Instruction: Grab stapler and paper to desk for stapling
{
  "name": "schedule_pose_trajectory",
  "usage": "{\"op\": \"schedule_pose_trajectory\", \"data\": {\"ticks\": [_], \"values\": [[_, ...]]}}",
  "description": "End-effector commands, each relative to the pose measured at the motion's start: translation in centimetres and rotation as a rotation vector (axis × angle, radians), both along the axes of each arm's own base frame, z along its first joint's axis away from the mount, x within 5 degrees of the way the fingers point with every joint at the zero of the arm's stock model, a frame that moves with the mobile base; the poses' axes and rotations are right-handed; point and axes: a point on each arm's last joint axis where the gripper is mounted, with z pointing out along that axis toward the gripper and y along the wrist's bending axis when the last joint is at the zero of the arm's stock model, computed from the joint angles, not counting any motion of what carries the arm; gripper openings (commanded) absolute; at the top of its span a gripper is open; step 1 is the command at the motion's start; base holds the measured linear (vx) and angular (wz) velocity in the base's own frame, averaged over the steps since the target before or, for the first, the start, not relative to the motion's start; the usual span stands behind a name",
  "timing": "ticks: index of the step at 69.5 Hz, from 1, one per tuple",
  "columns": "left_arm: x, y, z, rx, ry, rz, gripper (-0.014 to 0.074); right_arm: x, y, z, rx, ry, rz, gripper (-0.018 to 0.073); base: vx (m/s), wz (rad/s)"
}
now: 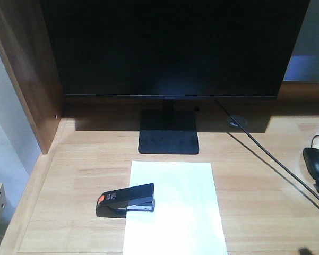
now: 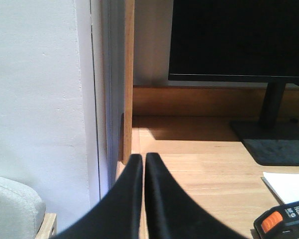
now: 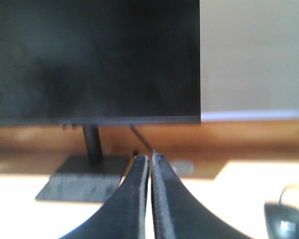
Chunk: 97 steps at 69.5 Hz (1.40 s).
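— Closest to the left wrist lens, the left jaws (image 2: 143, 158) stand pressed together with only a hairline between them, holding nothing. What about the other arm?

— Same story: the right jaws (image 3: 150, 158) are drawn tight and empty, aimed at the monitor (image 1: 172, 48) and its stand (image 1: 168, 132).

— Where does the stapler (image 1: 126, 200) lie from them?

— In the left wrist view its orange-red end (image 2: 271, 222) peeks in at the lower right, so it sits to the right of the left jaws and low. The right wrist view doesn't show it at all. I'd judge the left arm the nearer one.

— And its long axis?

— Roughly crosswise in the front view, orange end to the left, nose tilted slightly up to the right. The nose end overlaps the left edge of the paper (image 1: 174, 208), with that edge seemingly inside its mouth.

— So both things are already on the counter (image 1: 257, 196)?

— Yes; the sheet lies flat in front of the stand. What seems left is pressing the stapler down.

— Surroundings?

— Light wood planks, a brown side panel (image 1: 29, 69) at left, a cable (image 1: 265, 156) running diagonally, and a mouse (image 1: 316, 161) at the right edge.
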Motion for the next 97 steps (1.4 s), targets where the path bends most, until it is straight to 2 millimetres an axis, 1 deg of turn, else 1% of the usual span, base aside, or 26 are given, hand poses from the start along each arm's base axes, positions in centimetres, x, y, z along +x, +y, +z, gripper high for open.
{"op": "schedule_pose_trajectory", "data": {"ticks": [1,5,6,14,20,31,41,45,50,62,69,97], "values": [[0.0,0.0,0.3,-0.023,-0.074,0.004,-0.0006,0.0,0.4,1.1,-0.015,-0.045,0.046,-0.0006,0.0,0.0],[0.0,0.0,0.3,-0.023,-0.074,0.004,-0.0006,-0.1,0.6,1.1,-0.056,-0.051,0.062,-0.0006,0.0,0.0],[0.0,0.0,0.3,-0.023,-0.074,0.004,-0.0006,-0.1,0.6,1.1,-0.03,-0.047,0.065,-0.0006,0.0,0.0],[0.0,0.0,0.3,-0.023,-0.074,0.004,-0.0006,-0.1,0.7,1.3,-0.085,-0.081,0.073,-0.0006,0.0,0.0],[0.0,0.0,0.3,-0.023,-0.074,0.004,-0.0006,0.0,0.4,1.4,-0.091,-0.087,0.028,-0.0006,0.0,0.0],[0.0,0.0,0.3,-0.023,-0.074,0.004,-0.0006,0.0,-0.5,1.1,-0.033,-0.047,-0.089,-0.0006,0.0,0.0],[0.0,0.0,0.3,-0.023,-0.074,0.004,-0.0006,-0.5,-0.8,1.0,-0.078,-0.056,-0.124,-0.0006,0.0,0.0],[0.0,0.0,0.3,-0.023,-0.074,0.004,-0.0006,-0.8,-0.8,0.7,-0.104,-0.07,-0.124,-0.0006,0.0,0.0],[0.0,0.0,0.3,-0.023,-0.074,0.004,-0.0006,-1.0,-0.7,-0.3,-0.109,-0.084,-0.122,-0.0006,0.0,0.0],[0.0,0.0,0.3,-0.023,-0.074,0.004,-0.0006,-1.2,-0.7,-4.0,-0.058,-0.105,-0.122,-0.0006,0.0,0.0],[0.0,0.0,0.3,-0.023,-0.073,0.004,-0.0006,-1.3,-0.7,-4.3,-0.058,-0.064,-0.118,-0.0006,0.0,0.0],[0.0,0.0,0.3,-0.023,-0.067,0.004,-0.0006,-1.3,-0.7,-4.2,-0.067,-0.067,-0.118,-0.0006,0.0,0.0]]}}
